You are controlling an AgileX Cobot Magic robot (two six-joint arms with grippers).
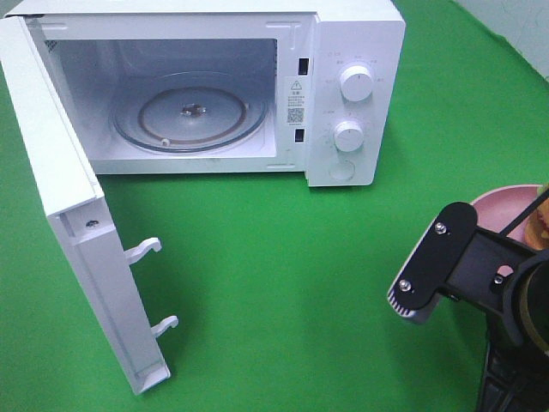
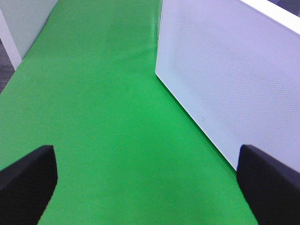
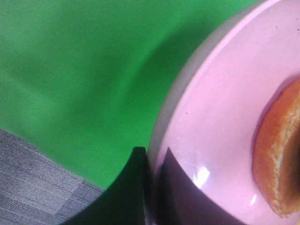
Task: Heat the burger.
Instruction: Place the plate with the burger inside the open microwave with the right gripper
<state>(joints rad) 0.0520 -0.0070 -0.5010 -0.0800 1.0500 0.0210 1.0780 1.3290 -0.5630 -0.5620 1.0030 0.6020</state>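
Pinching the rim of a round pale-pink plate (image 3: 220,117), the jaws of the right gripper (image 3: 152,157) are pressed together. One dark finger (image 3: 133,187) sits outside the rim and the other lies on the plate's upper face. The round burger with its orange-brown bun (image 3: 279,159) lies on that same plate, apart from the jaws. Only its edge shows in the right wrist view.

In the high view the plate sits at the right edge of the scene, held above the flat green cloth-covered surface (image 1: 283,283). It is largely hidden behind the black right arm (image 1: 480,275), and only a sliver of the burger shows past it.

Well apart from the plate, at the far side and left of centre, stands a boxy white microwave oven (image 1: 343,34). Its white door (image 1: 69,215) is swung wide open to the left, its free edge pointing near. Two white latch hooks (image 1: 144,249) stick out of that edge. Inside the lit cavity lies a round clear glass turntable (image 1: 189,116). On the right-hand control panel sit two round white knobs, one (image 1: 355,83) above the other (image 1: 348,136).

The jaws of the left gripper (image 2: 145,171) are spread wide, with only green cloth showing between the two black fingertips (image 2: 28,178). They hang over the surface just beside the door's perforated white outer face.
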